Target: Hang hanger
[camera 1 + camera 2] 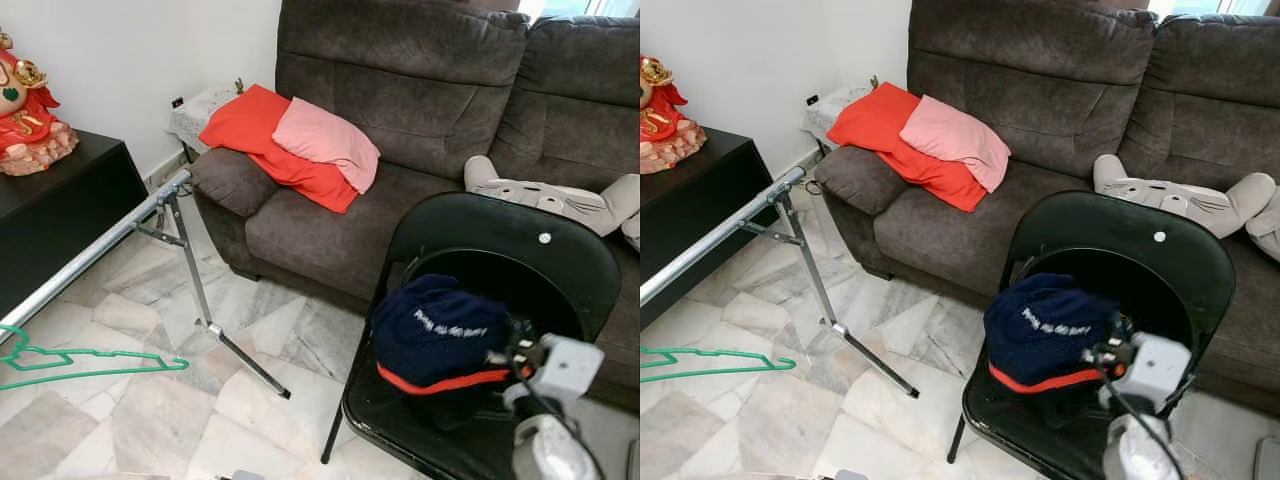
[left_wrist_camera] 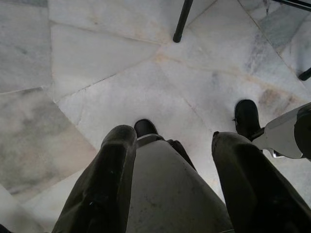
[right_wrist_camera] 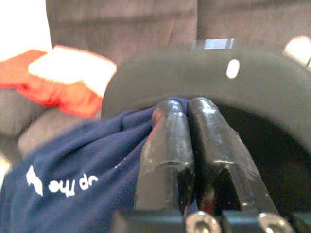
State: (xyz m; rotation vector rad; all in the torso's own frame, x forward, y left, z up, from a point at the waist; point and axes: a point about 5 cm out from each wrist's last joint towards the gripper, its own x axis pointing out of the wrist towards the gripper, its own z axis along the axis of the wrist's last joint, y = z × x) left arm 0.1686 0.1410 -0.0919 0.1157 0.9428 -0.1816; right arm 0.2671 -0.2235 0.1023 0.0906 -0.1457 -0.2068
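Already the green hanger [image 1: 75,362] hangs on the silver rail [image 1: 85,255] of the drying rack, near the black cabinet [image 1: 55,215], so the hanging itself looks done. Well apart, the right tool [image 3: 187,145] has its fingers pressed together on navy clothing [image 1: 435,330] piled on the black chair [image 1: 545,265]. The left tool [image 2: 170,179] hangs spread and empty over the marble floor [image 2: 97,63].

A dark brown sofa [image 1: 420,110] spans the upper frame against a white wall [image 1: 120,50], red and pink cushions [image 1: 290,140] on its arm. Pale marble floor [image 1: 150,400] fills the lower left; a black folding chair [image 1: 500,270] stands lower right.
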